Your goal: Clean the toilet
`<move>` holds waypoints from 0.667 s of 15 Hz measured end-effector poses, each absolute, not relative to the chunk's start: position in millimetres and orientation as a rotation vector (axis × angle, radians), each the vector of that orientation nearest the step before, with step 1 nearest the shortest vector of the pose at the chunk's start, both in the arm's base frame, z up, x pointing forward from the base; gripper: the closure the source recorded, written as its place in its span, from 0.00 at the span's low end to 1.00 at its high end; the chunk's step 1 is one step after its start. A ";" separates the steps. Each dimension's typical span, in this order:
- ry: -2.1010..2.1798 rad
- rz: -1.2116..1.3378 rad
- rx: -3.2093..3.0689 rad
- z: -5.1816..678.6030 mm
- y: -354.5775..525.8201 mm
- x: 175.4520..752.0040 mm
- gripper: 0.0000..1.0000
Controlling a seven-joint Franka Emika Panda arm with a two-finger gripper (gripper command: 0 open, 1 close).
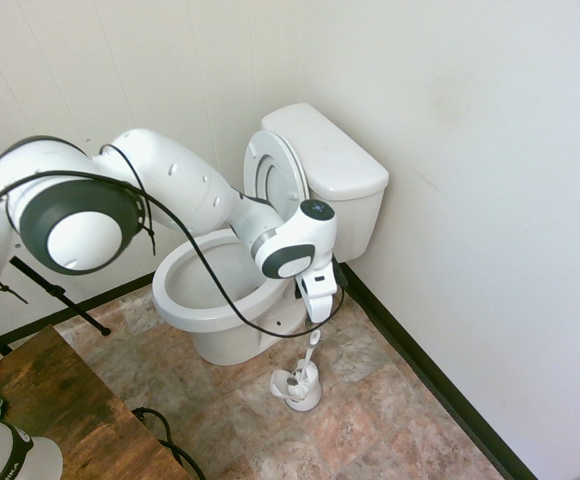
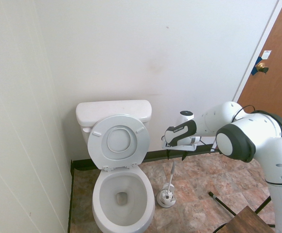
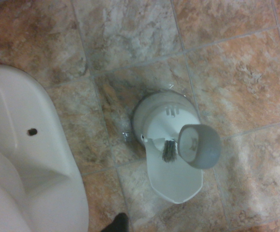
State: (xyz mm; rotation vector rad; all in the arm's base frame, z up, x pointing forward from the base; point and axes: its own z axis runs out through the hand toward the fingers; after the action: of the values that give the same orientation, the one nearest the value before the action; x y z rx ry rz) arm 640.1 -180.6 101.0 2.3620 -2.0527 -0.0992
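Brown wooden counter (image 1: 65, 400) nearest at lower left, white toilet (image 1: 215, 290) against the far wall with seat and lid raised, tool (image 1: 317, 322) spread open, pointed down above the brush (image 1: 310, 352) handle, brush holder (image 1: 298, 388) on the tiled floor (image 1: 390, 420) just right of the bowl

In the first exterior view the white robot arm (image 1: 185, 195) covers the back right part of the bowl of the glossy white ceramic toilet (image 1: 205, 300), and the claw (image 1: 317, 312) is too small there to make out its fingers. The wrist view cuts the toilet's base (image 3: 29, 159) at its edge. The thin white brush (image 3: 199, 146) shows end-on, its bristles mostly hidden inside the small white holder (image 3: 166, 145).
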 end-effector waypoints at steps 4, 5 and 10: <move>-2.073 -0.174 2.333 51.0 -193.8 652.1 0.00; -2.073 -0.184 2.329 41.2 -196.1 654.5 0.00; -2.079 -0.247 2.312 5.0 -206.0 663.3 0.00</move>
State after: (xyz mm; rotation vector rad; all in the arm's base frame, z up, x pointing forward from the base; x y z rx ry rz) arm 663.3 -206.0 5.0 2.3116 -2.0790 -0.2469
